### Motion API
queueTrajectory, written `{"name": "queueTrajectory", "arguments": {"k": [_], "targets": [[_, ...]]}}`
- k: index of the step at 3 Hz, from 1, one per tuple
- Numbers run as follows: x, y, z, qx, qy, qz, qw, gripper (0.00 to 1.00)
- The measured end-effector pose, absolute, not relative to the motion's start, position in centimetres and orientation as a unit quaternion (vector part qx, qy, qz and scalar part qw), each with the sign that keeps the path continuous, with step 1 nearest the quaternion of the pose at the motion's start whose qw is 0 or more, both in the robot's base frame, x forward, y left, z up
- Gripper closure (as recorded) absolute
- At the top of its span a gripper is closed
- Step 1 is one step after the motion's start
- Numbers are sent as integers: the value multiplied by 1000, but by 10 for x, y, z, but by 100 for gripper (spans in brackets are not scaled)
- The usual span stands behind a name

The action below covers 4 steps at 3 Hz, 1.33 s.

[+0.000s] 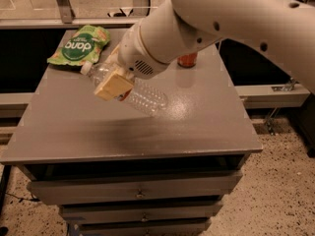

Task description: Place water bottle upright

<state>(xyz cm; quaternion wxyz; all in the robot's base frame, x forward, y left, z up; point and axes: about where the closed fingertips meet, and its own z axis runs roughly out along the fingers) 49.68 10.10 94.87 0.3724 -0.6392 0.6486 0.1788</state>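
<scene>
The water bottle (pixel 142 96) is clear ribbed plastic with a white cap (pixel 85 68) at its upper left end. It is tilted, cap end raised, held above the grey cabinet top (pixel 197 117). My gripper (pixel 114 85) is shut on the bottle near its neck, with a tan finger pad (pixel 113 86) across it and a sliver of orange-red label showing beside it. The white arm comes in from the upper right and hides part of the bottle.
A green snack bag (pixel 78 45) lies at the back left of the cabinet top. A red soda can (pixel 187 60) stands at the back, partly hidden by my arm. Drawers sit below the front edge. A speckled floor lies to the right.
</scene>
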Motion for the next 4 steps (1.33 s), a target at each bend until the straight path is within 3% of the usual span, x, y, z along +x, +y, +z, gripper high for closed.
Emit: {"name": "queueTrajectory", "arguments": {"k": [2,4], "targets": [[485,89,984,-594,575,276,490,100],[475,57,1011,-532,534,327,570,100]]}}
